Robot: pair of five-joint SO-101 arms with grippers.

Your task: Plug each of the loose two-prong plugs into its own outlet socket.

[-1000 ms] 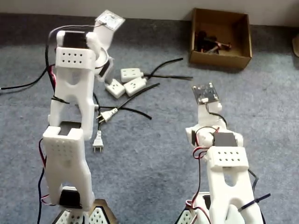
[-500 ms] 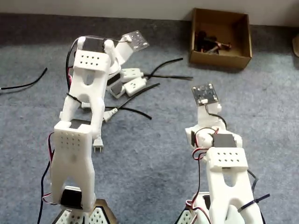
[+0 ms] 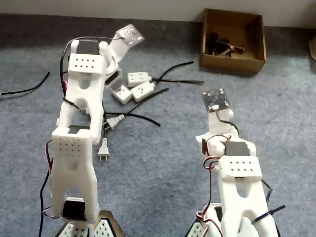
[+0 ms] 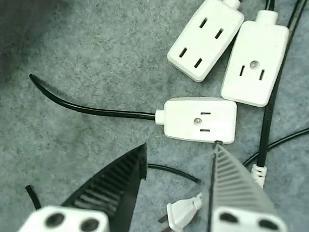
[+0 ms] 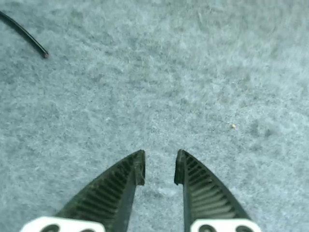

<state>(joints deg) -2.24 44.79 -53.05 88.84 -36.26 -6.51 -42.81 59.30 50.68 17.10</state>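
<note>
Three white outlet sockets lie together on the grey carpet: one (image 4: 200,119) just past my left gripper's tips, a second (image 4: 254,63) and a third (image 4: 205,31) farther off. From above they show as a cluster (image 3: 138,78), (image 3: 143,90), (image 3: 121,94). My left gripper (image 4: 179,147) hangs open over the carpet, nothing between its fingers. One white two-prong plug (image 4: 183,212) lies under it, seen from above beside the arm (image 3: 113,121). A second plug (image 3: 103,150) lies nearer the arm bases. My right gripper (image 5: 160,162) stands open by a narrow gap over bare carpet.
A cardboard box (image 3: 232,54) holding small parts sits at the back right. Black cables (image 3: 173,74) trail from the sockets across the carpet. A loose black cable (image 3: 24,90) lies at the far left, and a cable end (image 5: 29,38) shows beyond the right gripper.
The left arm swung right over the sockets, then came back slightly left. The right arm has not moved, and the plugs and sockets lie where they were.
</note>
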